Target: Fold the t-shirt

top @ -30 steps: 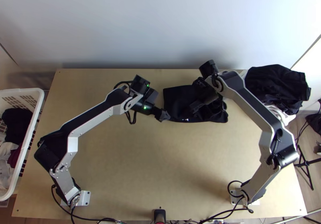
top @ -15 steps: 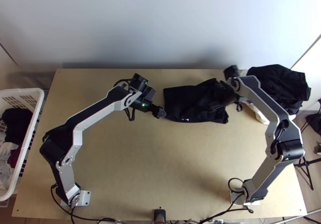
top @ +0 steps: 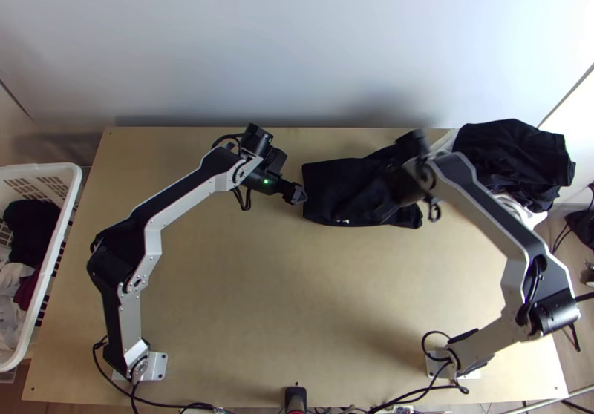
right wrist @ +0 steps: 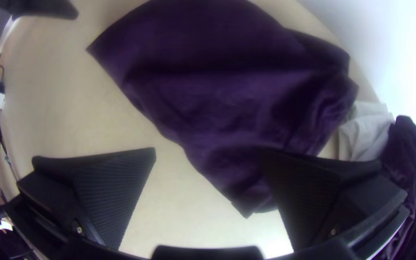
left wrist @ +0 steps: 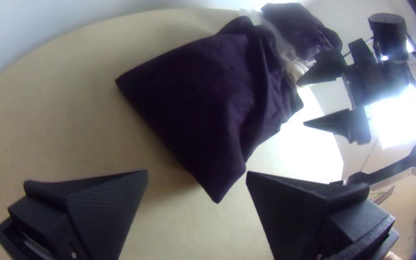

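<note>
A dark t-shirt [top: 327,180] lies gathered into a compact shape on a light wooden table [top: 260,303], closer to the far edge than to the near one. Its left part is smooth and flat with a fairly straight side, while its right part is rumpled, with creases and uneven layers of cloth. A small white mark [top: 342,221] shows by the shirt's near edge.

The left gripper [top: 301,195] is at the shirt's left side, its two wide black fingers [left wrist: 107,207] well apart and pointed toward the cloth. The right gripper [top: 382,212] hangs over the shirt's right half, its fingers [right wrist: 114,192] also spread wide; whether they touch the fabric cannot be told. Neither claw is clamped on the garment. The left arm [top: 178,204] extends to the shirt from the near left and the right arm [top: 497,217] from the near right.

To the right of the shirt, a heap of dark clothing [top: 512,154] sits near it, with white cloth [top: 523,210] at the heap's near side. Well to the left of the shirt, a white basket [top: 56,169] holds dark, white and deep red laundry [top: 28,232]. A pale wall [top: 297,50] stands beyond the shirt
</note>
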